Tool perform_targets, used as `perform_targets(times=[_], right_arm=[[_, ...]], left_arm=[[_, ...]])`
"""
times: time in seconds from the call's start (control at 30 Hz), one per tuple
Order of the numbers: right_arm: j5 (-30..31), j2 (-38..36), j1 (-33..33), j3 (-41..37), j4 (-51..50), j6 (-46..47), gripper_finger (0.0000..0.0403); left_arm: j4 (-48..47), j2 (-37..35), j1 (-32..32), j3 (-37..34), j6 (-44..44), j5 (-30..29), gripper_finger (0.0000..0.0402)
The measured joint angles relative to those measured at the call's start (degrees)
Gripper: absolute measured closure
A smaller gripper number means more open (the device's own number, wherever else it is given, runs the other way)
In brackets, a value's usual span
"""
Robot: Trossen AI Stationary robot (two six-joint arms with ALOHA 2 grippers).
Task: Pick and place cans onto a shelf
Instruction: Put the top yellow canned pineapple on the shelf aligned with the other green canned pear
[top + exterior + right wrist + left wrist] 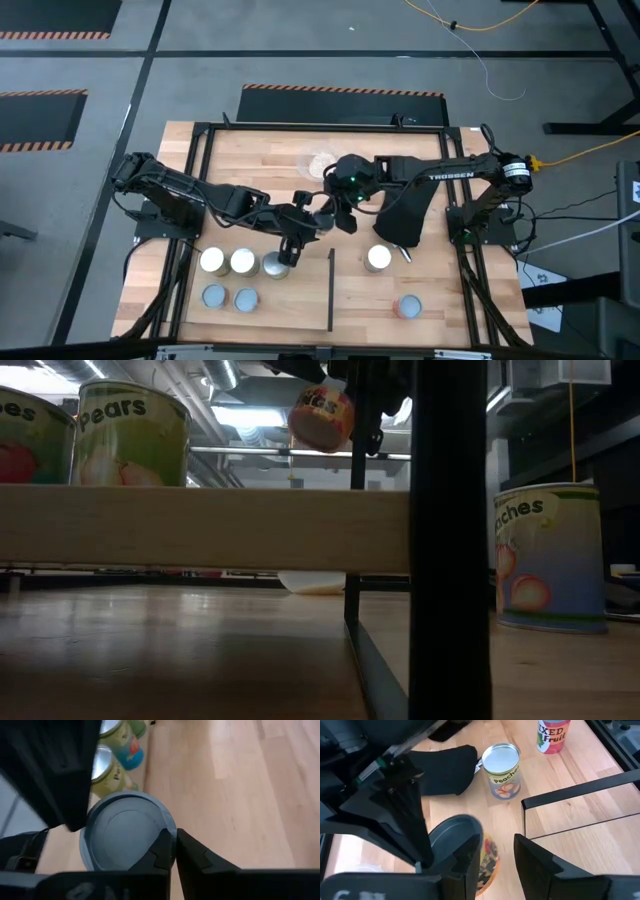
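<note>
A small can with a grey lid (125, 832) and an orange label (322, 418) hangs tilted in the air above the table's middle. My right gripper (174, 842) is shut on its rim. My left gripper (498, 865) is open right beside the can, and one of its fingers (467, 865) crosses in front of the lid. In the high view both grippers (310, 222) (340, 208) meet over the can and partly hide it. Several cans (243, 261) stand on the light-wood shelf (200, 528) at the near left. Two more cans (378, 258) (407, 306) stand on the table to the right. My right gripper pinches the can's rim (171, 826) at one spot, with one finger over the lid and the other outside the wall. The fingers come from the lid side. The can hangs below them, tilted and clear of the table. My left gripper: I cannot tell whether its finger touches the lid.
A black oven mitt (405, 220) lies under my right arm. A shallow clear bowl (322, 162) sits near the far edge. The shelf's thin black strip (331, 288) runs toward the near edge, and its post (450, 540) stands close in the low view.
</note>
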Motion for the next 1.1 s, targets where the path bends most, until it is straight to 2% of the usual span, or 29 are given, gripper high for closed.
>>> perform_targets(times=[0.13, 0.67, 0.9, 1.1], right_arm=[[-3.11, 0.0, -0.01, 0.0, 0.53, 0.0, 0.0386], [-4.61, 0.0, -0.02, 0.0, 1.27, -2.22, 0.0386], [-4.82, -0.02, 0.02, 0.0, 1.14, -3.21, 0.0386], [-4.87, -0.02, 0.02, -0.02, 1.07, -1.51, 0.0385]], left_arm=[[0.08, 0.0, 0.0, 0.02, 0.02, -0.02, 0.029], [1.0, 0.0, 0.66, 0.02, -0.19, -2.21, 0.029], [-0.95, 0.0, 2.79, 0.11, -3.02, 6.33, 0.029], [-1.6, 0.0, 3.82, 0.11, -2.97, 9.37, 0.029]])
